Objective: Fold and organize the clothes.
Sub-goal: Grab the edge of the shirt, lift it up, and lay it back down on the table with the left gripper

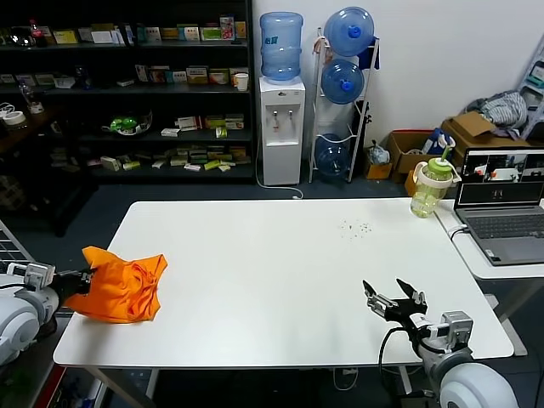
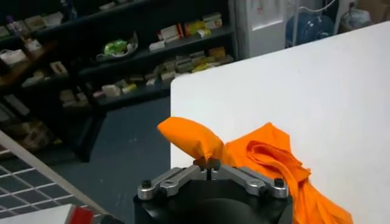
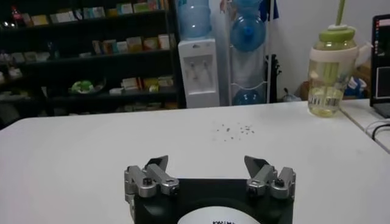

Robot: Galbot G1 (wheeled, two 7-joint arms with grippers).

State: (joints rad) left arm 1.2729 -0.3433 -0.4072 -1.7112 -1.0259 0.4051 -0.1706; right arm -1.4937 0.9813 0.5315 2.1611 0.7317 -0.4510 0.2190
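Observation:
The clothes are one bright orange T-shirt (image 1: pixel 124 285), lying crumpled at the table's near left corner. My left gripper (image 1: pixel 84 277) is at the shirt's left edge, shut on a pinched-up fold of the fabric. In the left wrist view that fold of the T-shirt (image 2: pixel 194 139) rises from the closed tips of my left gripper (image 2: pixel 207 163), and the rest of the cloth bunches behind on the table. My right gripper (image 1: pixel 395 297) hovers over the near right part of the table, far from the shirt. The right gripper (image 3: pixel 207 165) is open, with only bare table between its fingers.
The white table (image 1: pixel 289 255) spans the view. A green-lidded bottle (image 1: pixel 432 185) stands at its far right corner, with small crumbs (image 1: pixel 355 228) nearby. A laptop (image 1: pixel 503 204) sits on a side desk to the right. Shelves and a water dispenser (image 1: pixel 281 127) stand behind.

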